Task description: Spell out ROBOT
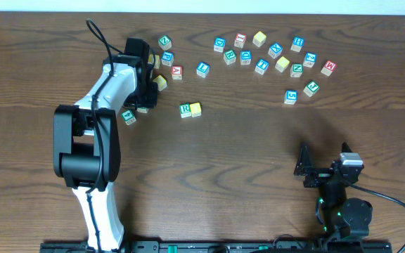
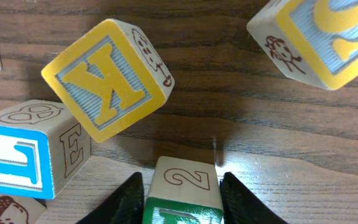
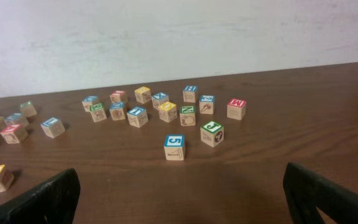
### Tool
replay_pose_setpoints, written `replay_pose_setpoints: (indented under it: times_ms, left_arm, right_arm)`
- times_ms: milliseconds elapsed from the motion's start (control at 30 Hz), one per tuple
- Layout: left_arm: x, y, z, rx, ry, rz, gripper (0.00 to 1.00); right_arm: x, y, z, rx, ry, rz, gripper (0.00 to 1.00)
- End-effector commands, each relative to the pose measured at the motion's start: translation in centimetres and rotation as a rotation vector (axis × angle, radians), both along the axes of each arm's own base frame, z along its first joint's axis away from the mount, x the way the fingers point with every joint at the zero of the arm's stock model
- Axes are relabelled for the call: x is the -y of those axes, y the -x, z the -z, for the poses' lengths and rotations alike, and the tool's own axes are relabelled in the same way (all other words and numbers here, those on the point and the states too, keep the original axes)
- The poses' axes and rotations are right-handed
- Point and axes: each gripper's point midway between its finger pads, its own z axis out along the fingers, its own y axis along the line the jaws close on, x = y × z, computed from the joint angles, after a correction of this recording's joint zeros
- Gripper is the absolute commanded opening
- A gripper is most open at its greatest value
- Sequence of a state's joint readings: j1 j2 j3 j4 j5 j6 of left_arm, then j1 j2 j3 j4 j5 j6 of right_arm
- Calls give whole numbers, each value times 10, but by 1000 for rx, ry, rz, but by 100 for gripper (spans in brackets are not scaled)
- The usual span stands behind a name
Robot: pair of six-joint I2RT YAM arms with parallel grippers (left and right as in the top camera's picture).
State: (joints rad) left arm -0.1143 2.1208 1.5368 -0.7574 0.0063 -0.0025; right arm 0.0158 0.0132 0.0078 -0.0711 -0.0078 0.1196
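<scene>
Word so far: R cube (image 1: 185, 109) and a yellow-topped cube (image 1: 196, 108) sit side by side, touching, left of the table's (image 1: 259, 176) middle. They read as R, O.
Left to do: B, a second O and T, by my reckoning. Two of the five are placed.
Left gripper (image 2: 182, 186): toward the far left corner, jaws narrow on either side of a green-faced cube (image 2: 180, 179). I cannot tell if they grip it.
That cube: a 2 on its side, its letter cut off. Possibly the B.
Right gripper (image 3: 185, 196): wide apart and empty, by the near right corner.
Nearby writing: a yellow K cube (image 2: 107, 78) sits tilted, with a yellow S cube (image 2: 319, 34) beyond.
Far edge: loose cubes, among them a spare yellow top (image 1: 259, 38) and a blue 5 cube (image 3: 174, 147).
</scene>
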Motion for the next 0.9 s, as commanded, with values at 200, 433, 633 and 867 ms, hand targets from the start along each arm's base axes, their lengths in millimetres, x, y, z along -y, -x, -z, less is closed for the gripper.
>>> replay_pose_setpoints:
  times_ms: [200, 433, 633, 867]
  left_arm:
    - [1, 1, -2, -4, 8, 2, 31]
    - [2, -3, -31, 54, 21, -31, 27]
    - [11, -10, -75, 172, 69, -138, 27]
    - [88, -18, -106, 273, 253, -102, 27]
  right_arm:
    - [3, 0, 2, -4, 13, 10, 99]
    - [3, 0, 2, -4, 13, 10, 99]
    - [3, 0, 2, -4, 13, 10, 99]
    - [3, 0, 2, -4, 13, 10, 99]
